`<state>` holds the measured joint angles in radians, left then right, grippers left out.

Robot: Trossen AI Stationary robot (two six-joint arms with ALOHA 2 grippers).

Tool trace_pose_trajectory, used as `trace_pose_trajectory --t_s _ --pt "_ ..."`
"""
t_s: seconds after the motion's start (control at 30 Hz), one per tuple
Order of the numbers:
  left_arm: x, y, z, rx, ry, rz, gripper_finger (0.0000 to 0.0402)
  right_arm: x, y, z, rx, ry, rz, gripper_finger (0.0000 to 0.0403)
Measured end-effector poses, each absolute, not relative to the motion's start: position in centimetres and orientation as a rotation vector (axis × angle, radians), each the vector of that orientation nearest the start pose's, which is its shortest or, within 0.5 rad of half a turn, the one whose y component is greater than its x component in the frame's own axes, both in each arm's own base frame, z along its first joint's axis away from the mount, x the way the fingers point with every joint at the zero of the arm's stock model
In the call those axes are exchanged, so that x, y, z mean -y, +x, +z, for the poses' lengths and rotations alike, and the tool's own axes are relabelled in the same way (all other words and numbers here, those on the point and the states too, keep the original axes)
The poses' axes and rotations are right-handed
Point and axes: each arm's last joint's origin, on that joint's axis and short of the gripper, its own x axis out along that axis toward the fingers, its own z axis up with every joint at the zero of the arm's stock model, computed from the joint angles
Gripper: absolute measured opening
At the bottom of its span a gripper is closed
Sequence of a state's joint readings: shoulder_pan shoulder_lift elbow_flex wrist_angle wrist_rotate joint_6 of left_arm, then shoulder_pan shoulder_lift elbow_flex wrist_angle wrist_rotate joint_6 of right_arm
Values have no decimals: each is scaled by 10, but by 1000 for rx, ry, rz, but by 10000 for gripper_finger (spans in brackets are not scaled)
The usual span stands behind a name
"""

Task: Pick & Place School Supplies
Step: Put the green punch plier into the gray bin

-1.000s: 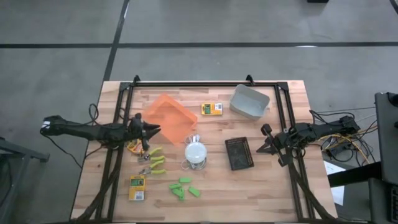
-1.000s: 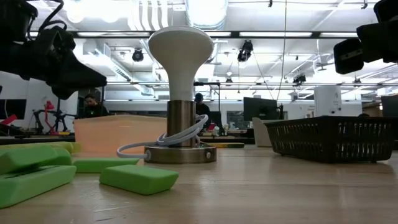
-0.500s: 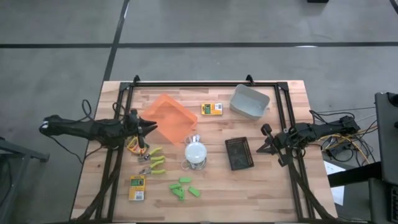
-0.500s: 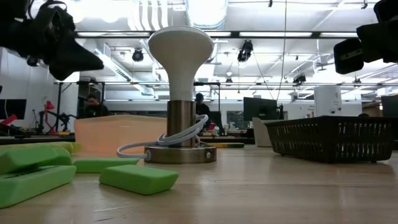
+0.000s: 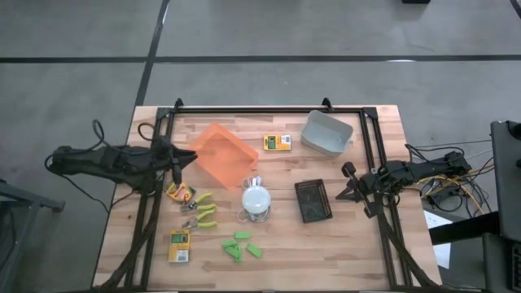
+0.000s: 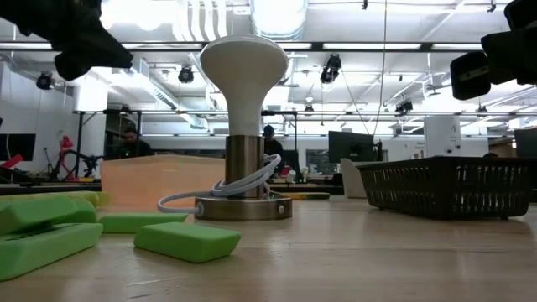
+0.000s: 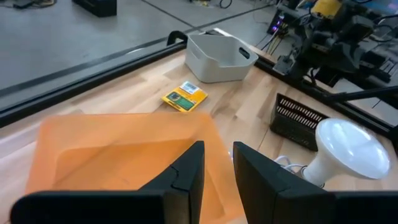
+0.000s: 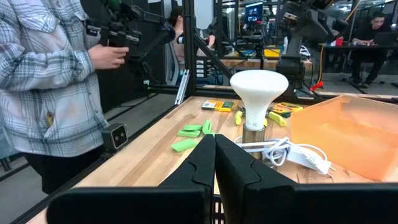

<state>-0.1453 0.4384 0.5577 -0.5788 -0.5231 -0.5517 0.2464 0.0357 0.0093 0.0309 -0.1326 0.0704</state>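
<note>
Left claw (image 7: pixel 217 163) hovers over orange tray (image 7: pixel 112 149), fingers slightly parted, holding nothing. Yellow-and-green box (image 7: pixel 184 97) lies past the tray on the table (image 7: pixel 249 99). Right claw (image 8: pixel 214 155) pinched closed, empty, well apart.

On the desk (image 5: pixel 366 252), the lamp (image 5: pixel 256 199) sits near the middle. From it, one tray (image 5: pixel 221 155) lies at ten o'clock, the bin (image 5: pixel 327 133) at two o'clock and the mesh basket (image 5: pixel 313 200) at three o'clock. One box (image 5: pixel 277 142) lies at twelve o'clock between tray and bin. The chunks (image 5: pixel 242 247) lie at six o'clock, the handled tools (image 5: pixel 199 211) at nine o'clock, another box (image 5: pixel 179 245) at eight o'clock.
</note>
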Motion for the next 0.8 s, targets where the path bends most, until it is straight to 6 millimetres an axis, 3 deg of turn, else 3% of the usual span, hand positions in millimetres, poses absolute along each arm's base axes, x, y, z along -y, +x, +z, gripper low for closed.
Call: trace_pose_trajectory --t_s 0.33,0.6,0.8 --pt "4 107 276 -315 -418 376 90 -28 95 167 -9 70 379 8" --pt "4 108 273 -292 -545 397 90 -28 95 167 -9 70 379 8" --pt "5 111 270 -328 -529 375 103 -28 95 167 -9 70 379 8"
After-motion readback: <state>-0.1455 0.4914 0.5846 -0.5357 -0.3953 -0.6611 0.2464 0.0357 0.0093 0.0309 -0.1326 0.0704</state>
